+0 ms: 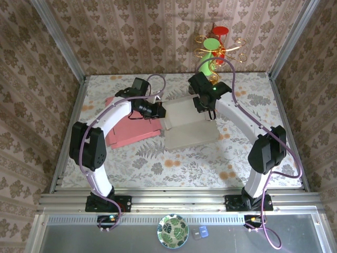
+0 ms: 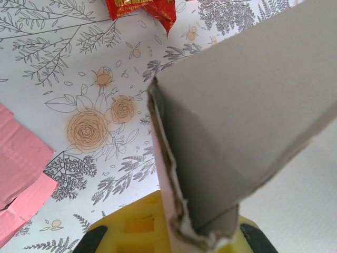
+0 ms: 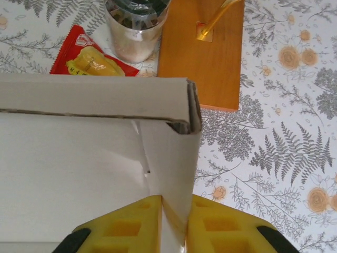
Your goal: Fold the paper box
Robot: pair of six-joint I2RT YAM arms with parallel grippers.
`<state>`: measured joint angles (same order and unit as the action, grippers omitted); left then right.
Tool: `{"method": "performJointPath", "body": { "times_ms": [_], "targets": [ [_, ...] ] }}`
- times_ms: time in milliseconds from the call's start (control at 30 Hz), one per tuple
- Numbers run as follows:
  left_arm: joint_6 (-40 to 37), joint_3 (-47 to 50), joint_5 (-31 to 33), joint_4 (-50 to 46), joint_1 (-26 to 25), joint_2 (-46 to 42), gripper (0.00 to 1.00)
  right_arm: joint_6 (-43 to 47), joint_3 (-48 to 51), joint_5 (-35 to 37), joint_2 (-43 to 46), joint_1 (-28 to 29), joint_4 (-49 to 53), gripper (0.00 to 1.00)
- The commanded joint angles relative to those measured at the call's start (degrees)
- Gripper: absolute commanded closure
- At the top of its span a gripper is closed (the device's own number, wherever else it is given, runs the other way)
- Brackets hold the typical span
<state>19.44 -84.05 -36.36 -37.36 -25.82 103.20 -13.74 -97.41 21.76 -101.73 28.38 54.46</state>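
My left hand [image 2: 196, 236] is clamped on a ragged-edged wall of the thin, creased pink-and-white card paper box [image 1: 185, 126]. My right hand [image 3: 174, 224] is opening around another smooth upright wall, mid floral counter [image 1: 158, 164].

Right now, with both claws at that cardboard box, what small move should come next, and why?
Probably the right gripper should tip its side wall inward to firm the corner crease, while the left gripper holds its wall. Only the left is shut on the paper box, whose walls stand raised, though its pink panel lies flat.
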Motion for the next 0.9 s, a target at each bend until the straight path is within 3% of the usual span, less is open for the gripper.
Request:
{"method": "performJointPath", "body": {
  "times_ms": [0, 367, 500, 867],
  "targets": [
    [0.3, -2.5, -1.6, 0.6, 0.1, 0.3, 1.0, -1.1, -0.6, -3.6, -0.1, -0.4, 2.0, 0.78],
    [0.2, -2.6, -1.8, 0.6, 0.0, 0.5, 1.0, -1.2, -0.4, -4.1, -0.9, -1.1, 1.5, 0.68],
    [0.2, -2.8, -1.7, 0.5, 0.1, 0.5, 1.0, -1.2, -0.9, -2.3, -0.9, -1.1, 1.7, 0.85],
    [0.7, -3.8, -0.9, -0.6, -1.8, 1.1, 1.0, -3.3, -4.2, 8.8, -4.5, -0.5, 7.6, 1.0]
  ]
}}
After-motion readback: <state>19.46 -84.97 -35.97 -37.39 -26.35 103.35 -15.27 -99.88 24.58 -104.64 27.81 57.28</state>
